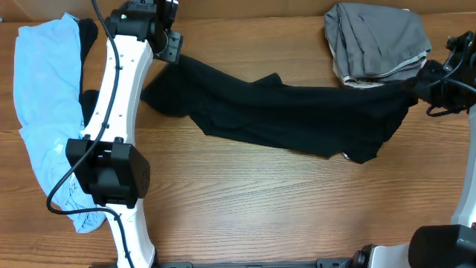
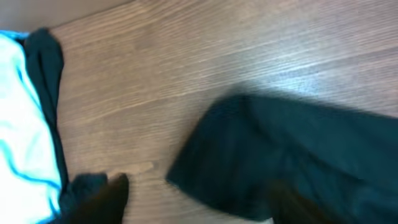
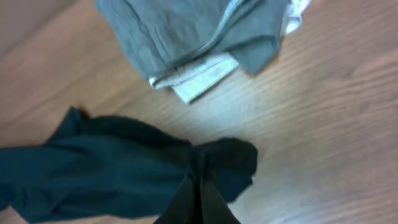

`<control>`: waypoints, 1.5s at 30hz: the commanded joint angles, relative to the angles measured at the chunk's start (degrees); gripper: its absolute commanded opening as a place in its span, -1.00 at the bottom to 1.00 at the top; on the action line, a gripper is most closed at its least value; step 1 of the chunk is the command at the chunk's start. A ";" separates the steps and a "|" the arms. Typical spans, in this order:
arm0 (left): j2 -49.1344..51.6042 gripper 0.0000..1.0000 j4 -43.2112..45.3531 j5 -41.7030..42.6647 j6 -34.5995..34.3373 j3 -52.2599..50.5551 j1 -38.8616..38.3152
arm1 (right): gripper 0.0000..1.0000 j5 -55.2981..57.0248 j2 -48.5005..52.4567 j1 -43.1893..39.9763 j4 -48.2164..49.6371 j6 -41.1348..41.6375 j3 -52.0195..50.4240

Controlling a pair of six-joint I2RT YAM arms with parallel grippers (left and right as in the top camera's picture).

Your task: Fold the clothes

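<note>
A black garment [image 1: 290, 112] lies stretched across the middle of the table. My right gripper [image 1: 425, 83] is shut on its right end, and the right wrist view shows the fingers [image 3: 199, 190] pinched together on a bunched fold of the black cloth [image 3: 112, 168]. My left gripper [image 1: 171, 46] hovers high above the garment's left end. In the left wrist view its fingers [image 2: 199, 202] are spread wide apart and hold nothing. The black cloth's corner [image 2: 286, 149] lies under the right finger.
A folded grey garment [image 1: 375, 41] sits at the back right and shows in the right wrist view [image 3: 193, 37]. A light blue garment [image 1: 44, 112] lies along the left edge with a dark one [image 1: 88, 41] beside it. The blue one also shows in the left wrist view [image 2: 22, 130].
</note>
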 commanded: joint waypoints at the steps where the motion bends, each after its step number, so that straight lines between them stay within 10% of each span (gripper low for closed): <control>1: -0.02 0.96 -4.17 -1.18 -2.38 7.17 -0.04 | -0.92 -2.08 -0.20 0.17 1.51 -0.52 0.02; 14: 0.11 1.00 -28.28 16.52 4.85 12.31 -6.51 | -0.81 -7.50 -0.20 0.17 0.37 -0.50 0.02; 31: 0.11 0.98 -9.18 10.60 7.13 -20.48 -16.94 | -0.80 -7.48 -0.20 0.17 0.37 -0.52 0.02; 45: 0.11 0.38 1.62 10.88 7.15 -30.10 -19.32 | -0.72 -7.45 -0.13 0.17 0.37 -0.50 0.00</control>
